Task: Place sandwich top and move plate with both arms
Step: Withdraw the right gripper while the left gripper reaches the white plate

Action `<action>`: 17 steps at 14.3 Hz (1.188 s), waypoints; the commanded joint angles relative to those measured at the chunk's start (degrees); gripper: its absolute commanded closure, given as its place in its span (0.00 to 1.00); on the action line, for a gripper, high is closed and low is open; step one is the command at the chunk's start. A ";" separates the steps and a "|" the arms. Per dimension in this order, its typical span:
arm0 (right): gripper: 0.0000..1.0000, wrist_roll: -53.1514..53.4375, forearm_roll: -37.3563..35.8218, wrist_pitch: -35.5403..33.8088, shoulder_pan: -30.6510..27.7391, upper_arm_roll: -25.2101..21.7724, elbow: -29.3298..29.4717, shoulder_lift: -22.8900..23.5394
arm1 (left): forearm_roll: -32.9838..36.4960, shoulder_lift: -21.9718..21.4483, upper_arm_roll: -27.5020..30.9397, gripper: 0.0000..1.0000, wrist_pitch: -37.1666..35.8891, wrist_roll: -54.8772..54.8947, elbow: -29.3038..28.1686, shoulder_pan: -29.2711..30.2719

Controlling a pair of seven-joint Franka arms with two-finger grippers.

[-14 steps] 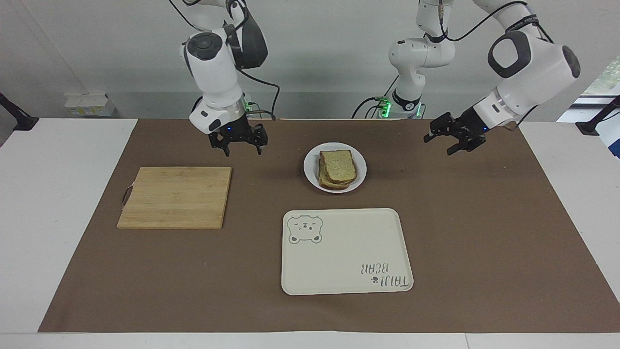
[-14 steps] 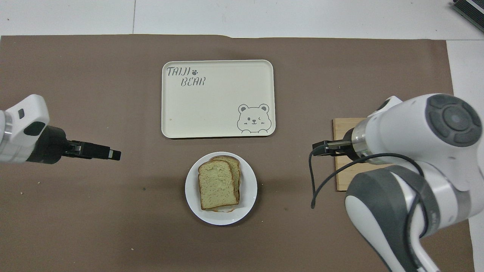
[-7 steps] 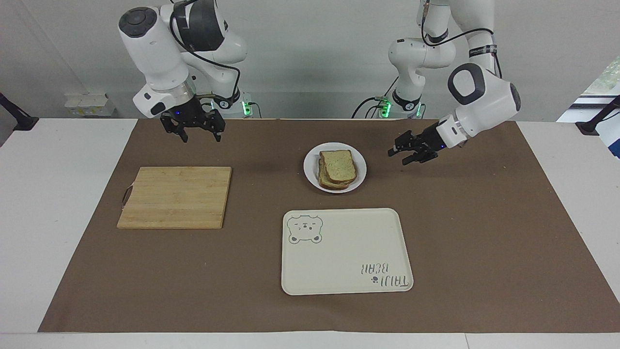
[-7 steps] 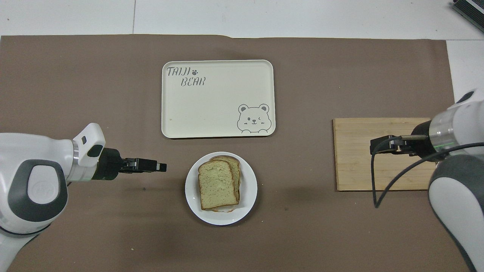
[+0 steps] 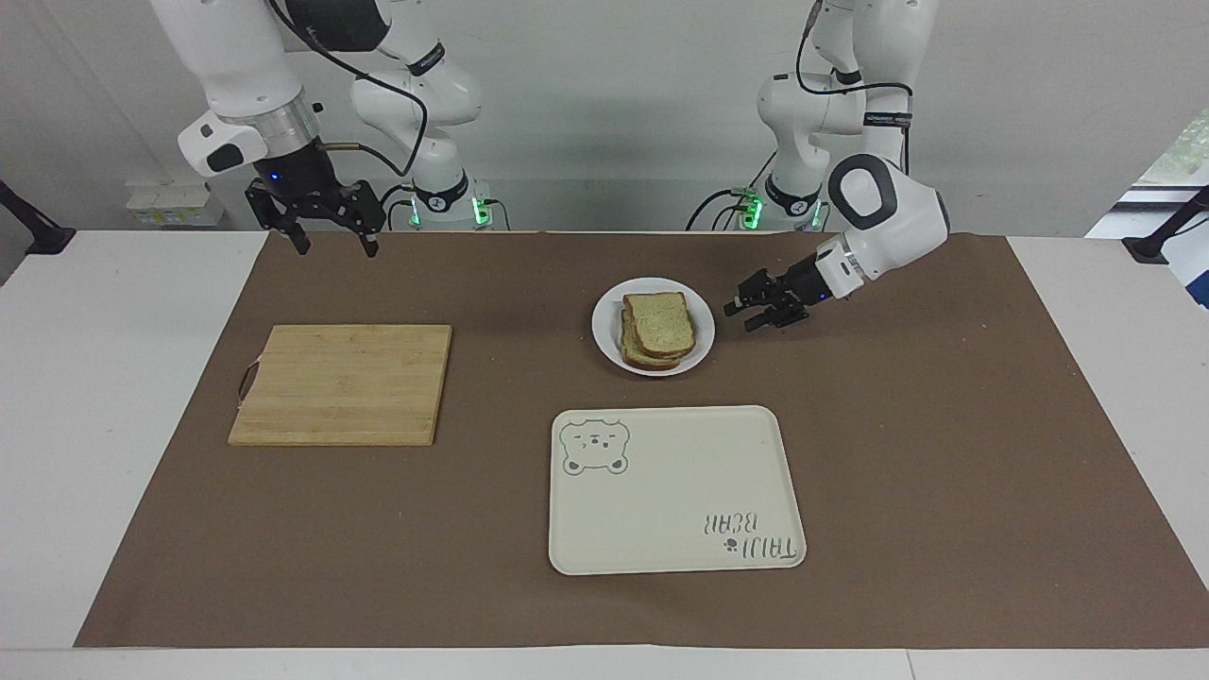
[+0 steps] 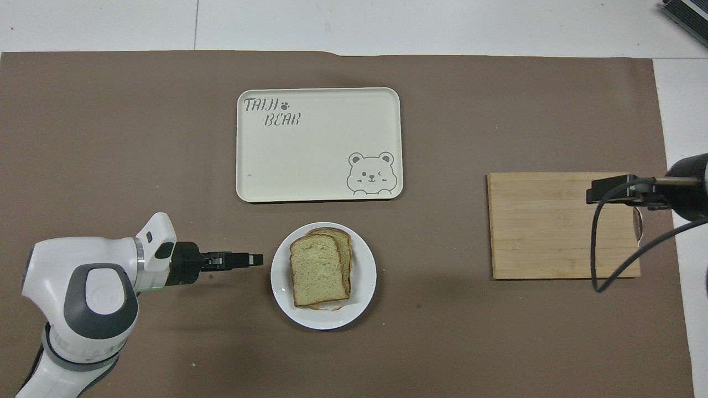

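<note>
The sandwich top (image 5: 660, 320) (image 6: 316, 269), a tan bread slice with a brown crust, lies on a stack of bread on the round white plate (image 5: 605, 328) (image 6: 365, 299). My left gripper (image 5: 740, 315) (image 6: 256, 258) hangs low just beside the plate's rim, toward the left arm's end of the table. It points at the plate, open, with nothing between its fingers and not touching the plate. My right gripper (image 5: 335, 247) (image 6: 596, 190) is raised and open, holding nothing, over the handle end of the cutting board.
A wooden cutting board (image 5: 342, 382) (image 6: 553, 232) lies toward the right arm's end. A cream tray with a bear drawing (image 5: 675, 491) (image 6: 318, 149) sits farther from the robots than the plate. A brown mat (image 5: 945, 453) covers the table.
My left gripper has come down and in toward the plate, its fingers narrowing. My right arm has lifted and swung away toward its own end of the table.
</note>
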 commanded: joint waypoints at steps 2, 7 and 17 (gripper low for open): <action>0.00 -3.98 -5.15 -8.35 -1.03 0.82 10.06 1.81 | -5.23 1.95 0.79 0.36 5.61 4.01 -1.81 -4.56; 0.00 -6.11 -4.82 -8.72 -0.95 0.91 9.73 2.08 | -13.04 4.06 0.79 0.50 11.23 7.60 -3.39 -10.10; 0.00 -6.28 -4.12 -7.75 -1.74 0.64 7.62 2.17 | -14.21 3.71 0.97 1.00 10.64 8.93 -3.22 -9.68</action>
